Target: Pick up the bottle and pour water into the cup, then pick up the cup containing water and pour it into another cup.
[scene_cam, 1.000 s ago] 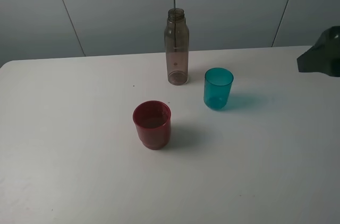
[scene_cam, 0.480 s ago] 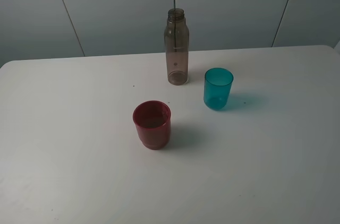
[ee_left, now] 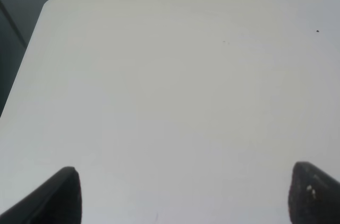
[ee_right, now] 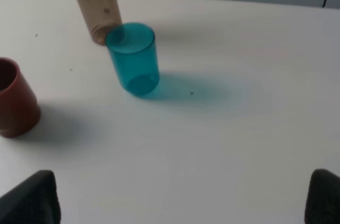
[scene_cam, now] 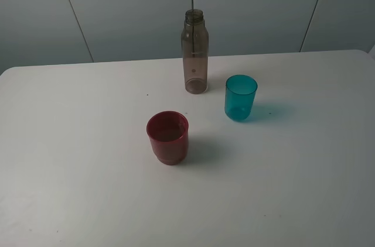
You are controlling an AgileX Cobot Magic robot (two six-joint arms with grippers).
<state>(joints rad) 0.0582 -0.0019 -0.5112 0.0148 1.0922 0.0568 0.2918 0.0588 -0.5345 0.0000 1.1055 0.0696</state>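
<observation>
A white table [scene_cam: 82, 200] with a smooth matte top fills most of the exterior high view, its far edge running straight from 9 o'clock to 3 o'clock with a rounded corner at the far left. Behind it stands a pale grey panelled wall [scene_cam: 129, 7] crossed by thin dark seams, two slanting and one vertical near the middle. The bottle [scene_cam: 195, 51] stands upright and uncapped near the far edge, at about 12 o'clock from the table's centre. The cup [scene_cam: 241, 98], teal and translucent, stands upright at roughly 4 o'clock from the bottle, near it but apart, and casts a soft teal shadow toward 3 o'clock. Another cup [scene_cam: 168, 137], red and opaque, stands upright at about 7 o'clock from the bottle and well apart from the teal one, with a faint shadow toward 3 o'clock. A few tiny dark specks mark the tabletop. The left gripper [ee_left: 183, 195] hangs over bare table, its two dark fingertips spread wide with nothing between them. The right gripper [ee_right: 183, 197] is likewise spread wide and empty, facing the teal cup, which lies well ahead of it, with the bottle just behind.
</observation>
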